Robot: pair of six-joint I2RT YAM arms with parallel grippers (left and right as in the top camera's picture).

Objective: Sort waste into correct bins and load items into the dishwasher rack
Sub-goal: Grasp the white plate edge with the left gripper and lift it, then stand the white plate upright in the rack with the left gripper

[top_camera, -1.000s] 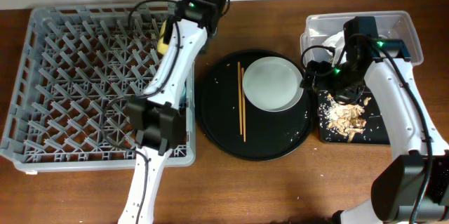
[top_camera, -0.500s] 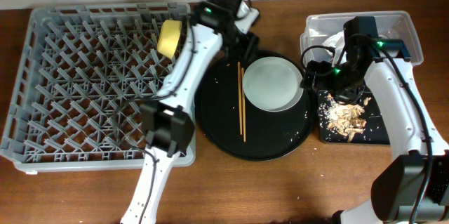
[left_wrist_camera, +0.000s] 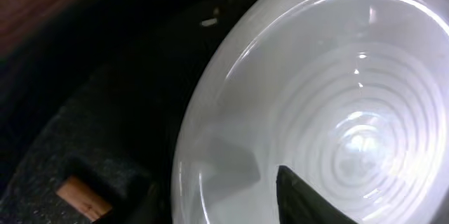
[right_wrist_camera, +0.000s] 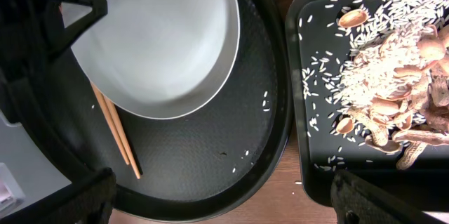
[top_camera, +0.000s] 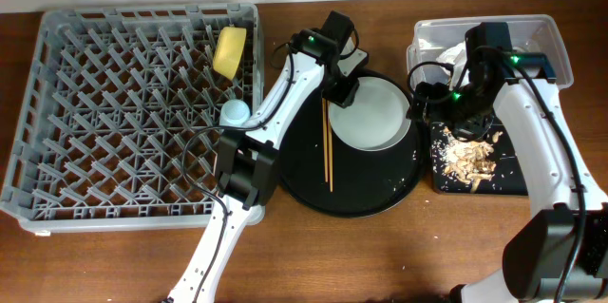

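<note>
The grey plate (top_camera: 372, 113) lies on the round black tray (top_camera: 304, 175) beside the chopsticks (top_camera: 328, 142). My left gripper (top_camera: 340, 92) is open at the plate's left rim. In the left wrist view its jaws (left_wrist_camera: 217, 192) straddle the rim of the plate (left_wrist_camera: 337, 112). The yellow bowl (top_camera: 231, 49) and the light-blue cup (top_camera: 235, 112) stand in the dishwasher rack (top_camera: 114, 104). My right gripper (top_camera: 442, 108) hangs open and empty (right_wrist_camera: 221, 189) between the round tray and the black bin (top_camera: 508, 181) that holds food scraps (top_camera: 470, 159). The pink cup and the wrapper are out of view.
The clear tub (top_camera: 541, 42) at the back right holds a white napkin (top_camera: 454, 53). Rice grains and scraps (right_wrist_camera: 393, 97) are spread over the black bin (right_wrist_camera: 323, 161). A few grains lie on the round tray (right_wrist_camera: 210, 147) near the chopsticks (right_wrist_camera: 116, 133).
My left arm has swung right from the rack's back edge to the plate's left rim, leaving the yellow bowl in the rack. The right arm has not moved.
</note>
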